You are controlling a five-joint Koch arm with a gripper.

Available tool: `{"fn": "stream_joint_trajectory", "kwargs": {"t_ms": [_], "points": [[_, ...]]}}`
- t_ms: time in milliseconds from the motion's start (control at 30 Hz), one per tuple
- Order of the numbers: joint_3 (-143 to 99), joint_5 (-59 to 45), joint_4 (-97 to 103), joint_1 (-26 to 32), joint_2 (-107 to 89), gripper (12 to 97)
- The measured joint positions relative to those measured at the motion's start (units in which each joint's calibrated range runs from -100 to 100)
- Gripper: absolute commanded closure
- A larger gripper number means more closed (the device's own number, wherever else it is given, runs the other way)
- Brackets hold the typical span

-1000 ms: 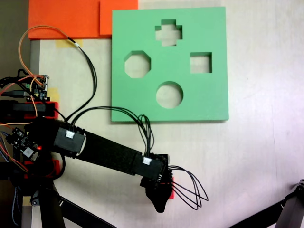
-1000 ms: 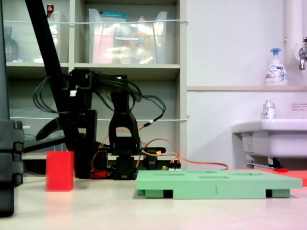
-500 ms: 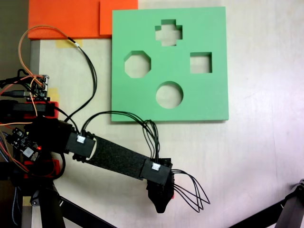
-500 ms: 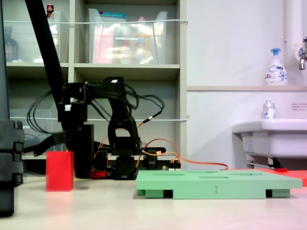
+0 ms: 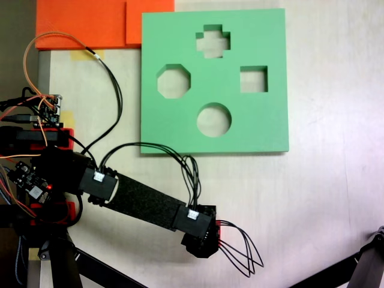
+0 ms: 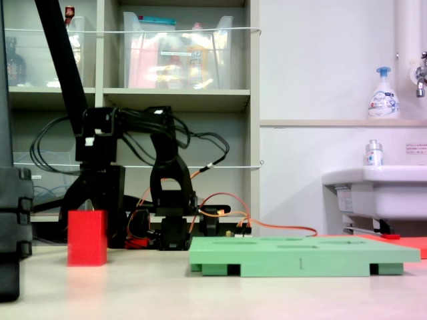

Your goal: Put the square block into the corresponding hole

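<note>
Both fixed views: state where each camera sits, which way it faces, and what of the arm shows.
A fixed view sits above, facing straight down at the table and green board with its square hole; the arm reaches from the left.
A fixed view sits low at table height, facing sideways toward shelves and a sink; the arm stands behind the red block.
Both share the arm, green board and table; the red block peeks out beside the gripper.
</note>
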Motion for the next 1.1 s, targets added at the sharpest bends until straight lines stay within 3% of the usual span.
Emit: {"fn": "stream_joint_trajectory", "kwargs": {"t_ms": [500,900,1100], "points": [[-3.4,0.2,-0.3,1.7,-8.5,66.0],[-3.4,6.9,-3.4,6.4,-36.0,65.7],[-3.5,7.0,-4.3,6.4,-36.0,48.3]]}}
